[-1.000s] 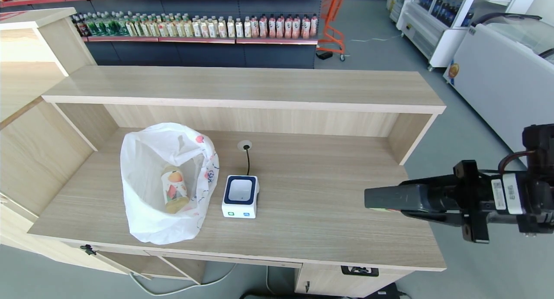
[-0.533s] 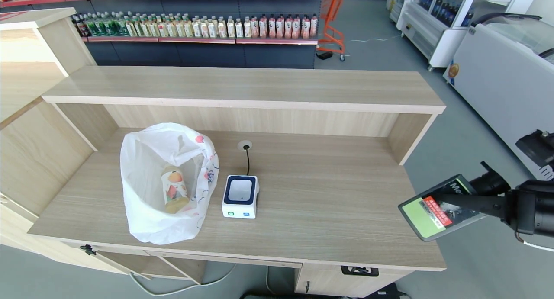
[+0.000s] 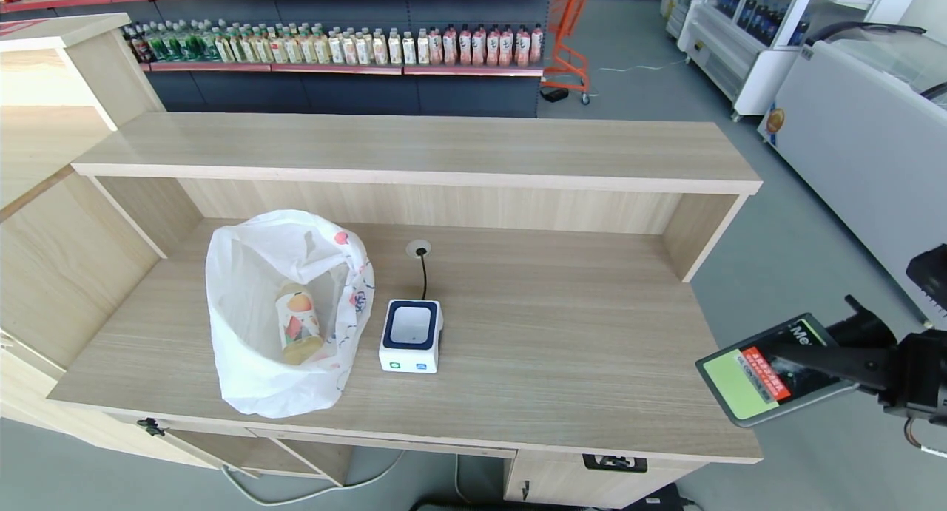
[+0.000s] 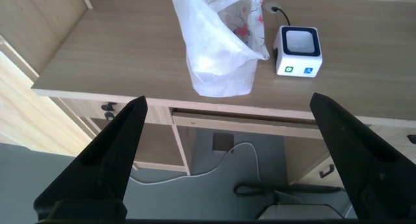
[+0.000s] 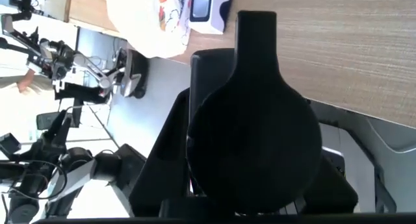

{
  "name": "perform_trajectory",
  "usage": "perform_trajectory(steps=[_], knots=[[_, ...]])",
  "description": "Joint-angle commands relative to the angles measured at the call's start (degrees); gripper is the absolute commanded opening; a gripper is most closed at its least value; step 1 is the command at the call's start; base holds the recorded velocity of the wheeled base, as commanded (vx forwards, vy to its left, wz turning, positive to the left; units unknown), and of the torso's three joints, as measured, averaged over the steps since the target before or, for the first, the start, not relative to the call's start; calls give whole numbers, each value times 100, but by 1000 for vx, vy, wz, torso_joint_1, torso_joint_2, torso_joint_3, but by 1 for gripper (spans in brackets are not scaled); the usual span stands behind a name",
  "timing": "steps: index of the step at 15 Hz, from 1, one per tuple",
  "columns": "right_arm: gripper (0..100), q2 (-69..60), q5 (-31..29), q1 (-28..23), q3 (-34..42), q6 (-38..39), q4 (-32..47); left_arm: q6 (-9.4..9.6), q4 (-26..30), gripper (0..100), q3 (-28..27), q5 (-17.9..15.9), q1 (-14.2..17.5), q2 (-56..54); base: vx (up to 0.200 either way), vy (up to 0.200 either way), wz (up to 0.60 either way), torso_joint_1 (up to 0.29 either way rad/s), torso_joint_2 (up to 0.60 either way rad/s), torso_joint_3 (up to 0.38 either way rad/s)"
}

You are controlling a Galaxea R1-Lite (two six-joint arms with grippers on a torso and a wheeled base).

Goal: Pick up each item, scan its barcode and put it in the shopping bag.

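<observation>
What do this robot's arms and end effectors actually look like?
Both are black. The left end effector has two broad, wedge-shaped fingers. The right end effector has a flat finger with a round, paddle-like body, on a chunky arm with a thin cable beneath.

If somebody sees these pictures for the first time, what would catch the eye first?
First, the right gripper holds a flat dark box with a green and red label at the right front corner of the light wooden counter. Next, the white plastic shopping bag stands open on the counter's left part, with a pale bottle with a fruit label inside. Just right of the bag sits a small white barcode scanner with a dark window.
</observation>
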Motion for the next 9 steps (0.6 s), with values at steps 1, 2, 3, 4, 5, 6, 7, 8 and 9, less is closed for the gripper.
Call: perform_trajectory(steps=[1,2,3,4,5,6,7,8,9], knots=[[0,-244,2,1,176,16,5,1,0,100,0,6,1,-2,0,0,0,0,0,0],[0,-323,-7,1,273,16,5,9,0,100,0,6,1,-2,0,0,0,0,0,0],[0,-376,-7,1,317,16,5,9,0,100,0,-3,1,-2,0,0,0,0,0,0],[0,-403,-7,1,335,25,5,-8,0,100,0,-3,1,-2,0,0,0,0,0,0],[0,-403,-7,1,326,25,14,-8,0,100,0,-3,1,-2,0,200,0,2,2,2],[0,-385,-7,1,317,25,5,1,0,100,0,-3,1,-2,0,200,0,-7,2,2],[0,-367,-7,1,299,34,-4,1,0,100,0,-3,1,-2,0,200,0,-7,-7,2],[0,-350,-7,1,299,34,-12,1,0,100,0,-3,1,-2,0,200,0,-7,2,-17],[0,-350,-7,1,291,34,-12,1,0,100,0,-3,1,-2,0,200,0,2,2,2]])
